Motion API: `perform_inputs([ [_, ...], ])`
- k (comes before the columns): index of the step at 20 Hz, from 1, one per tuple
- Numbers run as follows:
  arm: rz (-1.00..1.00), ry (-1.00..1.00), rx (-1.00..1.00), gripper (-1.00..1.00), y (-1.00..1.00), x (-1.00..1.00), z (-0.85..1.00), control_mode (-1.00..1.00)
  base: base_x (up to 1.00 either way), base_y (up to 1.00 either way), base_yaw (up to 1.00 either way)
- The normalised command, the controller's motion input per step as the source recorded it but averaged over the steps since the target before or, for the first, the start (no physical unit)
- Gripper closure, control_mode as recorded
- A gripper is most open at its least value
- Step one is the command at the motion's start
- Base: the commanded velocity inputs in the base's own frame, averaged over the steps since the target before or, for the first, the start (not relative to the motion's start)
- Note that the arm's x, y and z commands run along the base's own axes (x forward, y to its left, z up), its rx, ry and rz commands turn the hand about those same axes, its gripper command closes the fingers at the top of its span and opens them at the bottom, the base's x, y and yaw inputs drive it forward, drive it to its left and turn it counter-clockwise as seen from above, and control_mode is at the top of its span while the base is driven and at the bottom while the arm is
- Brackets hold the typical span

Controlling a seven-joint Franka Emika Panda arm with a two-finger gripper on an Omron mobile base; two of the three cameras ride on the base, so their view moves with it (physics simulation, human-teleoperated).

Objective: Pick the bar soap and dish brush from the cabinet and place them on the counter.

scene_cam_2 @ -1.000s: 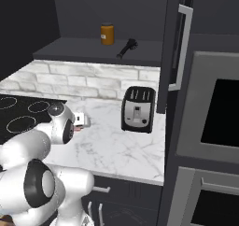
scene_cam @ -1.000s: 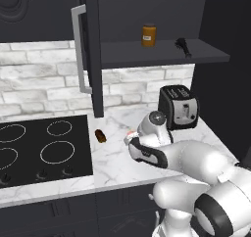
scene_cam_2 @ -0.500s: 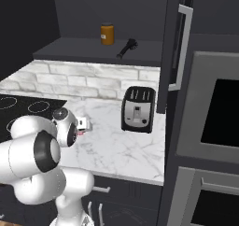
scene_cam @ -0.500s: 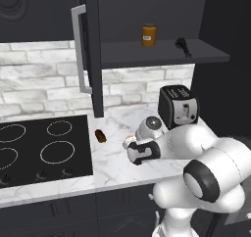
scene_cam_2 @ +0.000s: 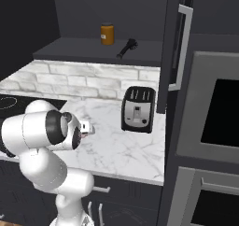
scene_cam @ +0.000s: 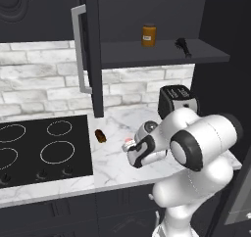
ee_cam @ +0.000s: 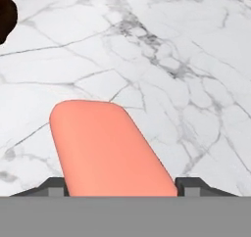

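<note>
**Soap low over the counter, brush waiting on the shelf**

We have the bar soap (ee_cam: 110,150) between our jaws, which stand wide because they clamp the block across its width — in the hand view a finger tip (ee_cam: 192,186) sits against either side of the pink slab, and white marble runs close beneath it. From the left base view the gripper (scene_cam: 130,150) is low over the counter (scene_cam: 117,167), just right of the black cooktop (scene_cam: 41,148) and near the dark brown lump (scene_cam: 100,135) lying on the marble. We cannot tell whether the soap already touches the stone or hangs just above it.

We judge this to be the set-down of the first item: the arm is folded down and forward so the soap meets the worktop flat, on bare marble apart from the toaster (scene_cam_2: 137,109) and the dark brown lump.

The dish brush (scene_cam_2: 127,47) lies on the inner shelf of the cabinet (scene_cam: 162,55), to the right of the amber jar (scene_cam: 149,35) and apart from it. The door (scene_cam: 90,50) stands swung open toward us — so the shelf is free to reach once the soap is let go. The brush's thin handle will likely want a narrower, more careful grip.
</note>
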Motion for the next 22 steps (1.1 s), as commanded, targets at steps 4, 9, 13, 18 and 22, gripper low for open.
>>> perform_inputs([
  [4, 0.0, 0.01, 0.0, 1.0, 0.0, 0.23, -0.29, -1.0, 0.0, 0.0, 0.0],
  [9, 0.0, 0.02, 0.0, 1.0, 0.03, 0.26, -0.37, -1.0, 0.0, 0.0, 0.0],
  [13, 0.0, 0.04, 0.0, -1.0, 0.05, 0.25, -0.31, -1.0, 0.0, 0.0, 0.0],
  [18, 0.0, 0.01, 0.0, -1.0, 0.0, -0.01, 0.05, -1.0, 0.0, 0.0, 0.0],
  [22, 0.0, -0.01, 0.0, -1.0, -0.02, -0.13, 0.28, -1.0, 0.0, 0.0, 0.0],
])
